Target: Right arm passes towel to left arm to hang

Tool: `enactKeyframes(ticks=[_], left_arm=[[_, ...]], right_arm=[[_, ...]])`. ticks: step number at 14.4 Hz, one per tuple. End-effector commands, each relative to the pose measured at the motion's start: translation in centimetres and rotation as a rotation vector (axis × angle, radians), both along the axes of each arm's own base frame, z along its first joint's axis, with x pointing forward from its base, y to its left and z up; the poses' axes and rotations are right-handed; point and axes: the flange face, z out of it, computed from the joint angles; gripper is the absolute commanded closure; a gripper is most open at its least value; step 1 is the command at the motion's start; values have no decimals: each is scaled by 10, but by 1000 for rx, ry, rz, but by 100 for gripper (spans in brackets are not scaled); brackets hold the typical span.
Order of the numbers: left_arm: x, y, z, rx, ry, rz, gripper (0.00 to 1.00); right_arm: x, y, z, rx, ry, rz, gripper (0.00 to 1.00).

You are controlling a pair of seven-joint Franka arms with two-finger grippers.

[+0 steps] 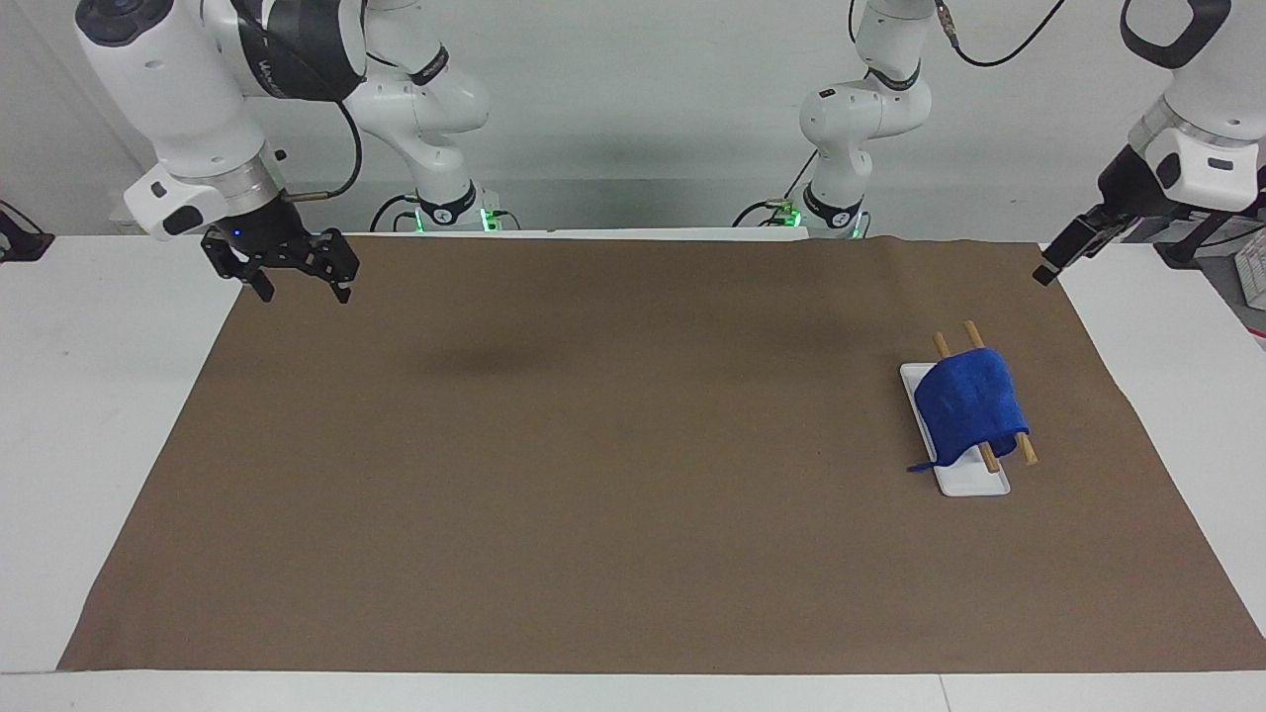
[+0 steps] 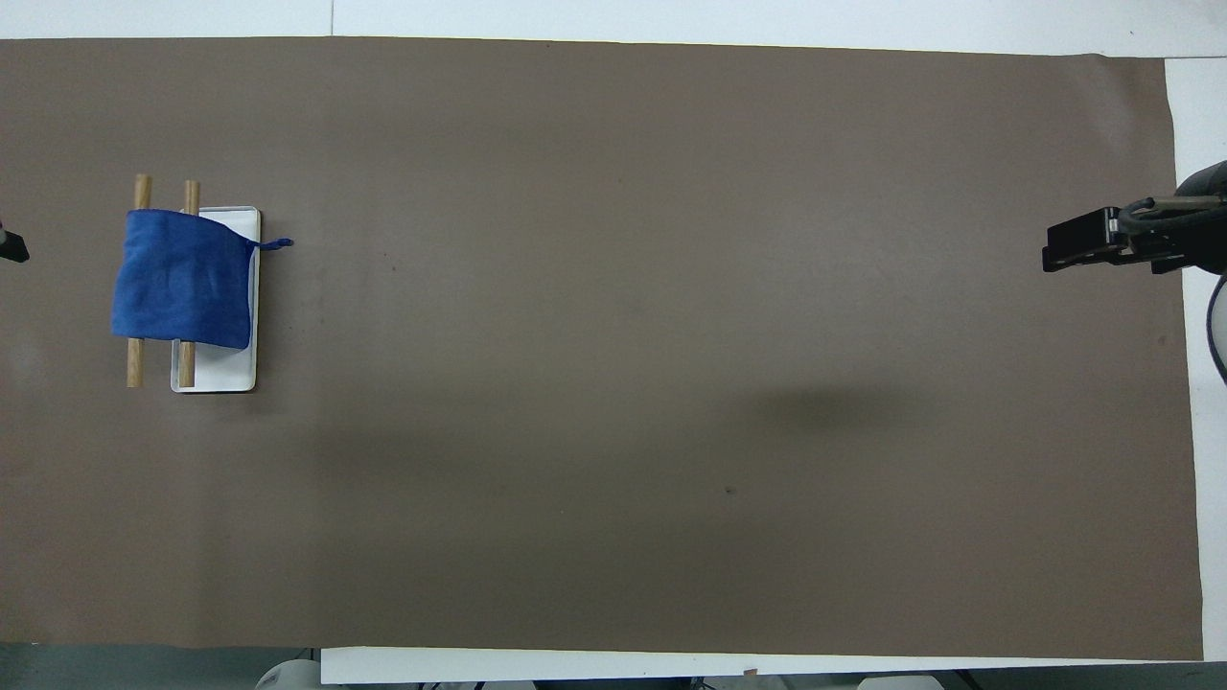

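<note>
Though the towel already lies over the rack, a few things could undo it. The brown mat [image 1: 593, 554] covers most of the white table [image 1: 89, 415] and lies flat; no trouble there.

Right arm [image 1: 178, 89]: waits at its own end of the table. Right gripper [image 1: 292, 269] hangs over the mat's edge, claw spread apart and empty, well apart from the rack. Little risk from it, I judge, unless it sweeps across.

Left arm [image 1: 1202, 129]: raised. Left gripper [image 1: 1063, 259] is over the mat's edge at its own end, carrying nothing; apart or together, cannot tell. This is the likelier hazard. A low pass back over the rack could catch the cloth and pull it off.

Rack [image 1: 974, 482]: white base with two wooden rails [image 1: 1026, 453], standing toward the left arm's end of the table. It looks light. A knock could shove or tip it.

Towel [image 1: 969, 405]: blue, draped across both rails and hanging down on each side. The overhead view shows its edge nearer the robots running slightly aslant. If more weight hangs on one side, the cloth could creep that way and slide off the smooth rails.

Loop tag [image 2: 278, 244]: juts out from a corner past the base, toward mid-table. Smallest item, yet an easy snag for anything passing.
</note>
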Motion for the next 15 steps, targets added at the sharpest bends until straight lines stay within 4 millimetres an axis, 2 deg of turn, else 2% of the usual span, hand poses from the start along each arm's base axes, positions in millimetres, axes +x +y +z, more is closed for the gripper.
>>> enactKeyframes(ticks=[1,2,4,6,8,15], left_arm=[[-3,-25,6,21,83,-134,0],[-8,-45,7,20,82,-178,0],[-11,-51,5,8,79,-192,0],[-11,-49,5,10,77,-198,0],[-19,-51,7,7,71,-204,0],[-17,-47,6,-2,57,-249,0]], right_arm=[[-5,0,3,3,9,-7,1],[-6,0,3,1,9,-7,1],[-6,0,4,1,8,-5,1],[-6,0,4,3,8,-7,1],[-6,0,4,3,8,-7,1],[-6,0,3,3,9,-7,1]])
